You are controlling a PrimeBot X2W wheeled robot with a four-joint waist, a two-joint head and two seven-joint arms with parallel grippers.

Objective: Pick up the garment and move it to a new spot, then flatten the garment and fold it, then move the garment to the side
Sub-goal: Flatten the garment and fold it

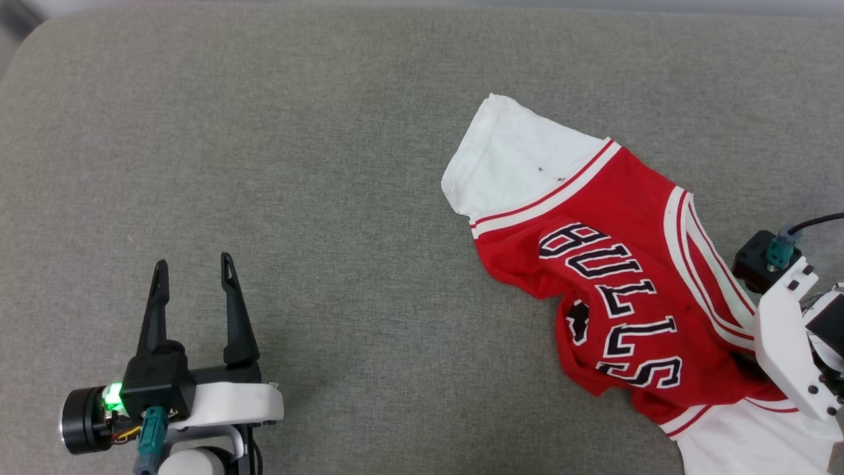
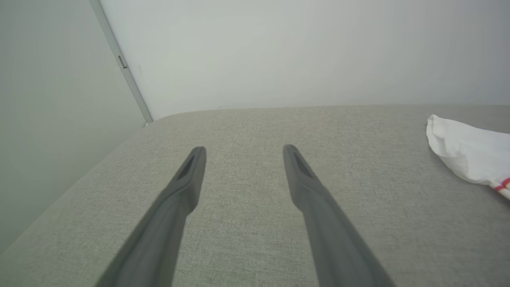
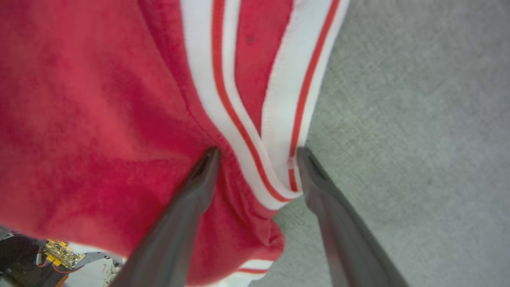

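The garment (image 1: pixel 626 218) lies crumpled on the right half of the grey fabric surface (image 1: pixel 330 165), red with black lettering and one white sleeve pointing up-left. My right gripper (image 3: pixel 258 151) is open and pressed down onto it, its fingers straddling the red-and-white striped trim at the garment's edge. The right wrist housing (image 1: pixel 791 343) covers the fingers in the head view. My left gripper (image 1: pixel 193 262) rests open at the lower left, far from the garment, nothing between its fingers. The left wrist view catches the left gripper (image 2: pixel 244 149) and the white sleeve (image 2: pixel 466 155) at its right edge.
The grey surface has a rounded far-left corner (image 1: pixel 39 39), and a pale wall (image 2: pixel 279 52) stands behind its far edge. Part of the second white sleeve (image 1: pixel 745 442) lies at the bottom right, by the near edge.
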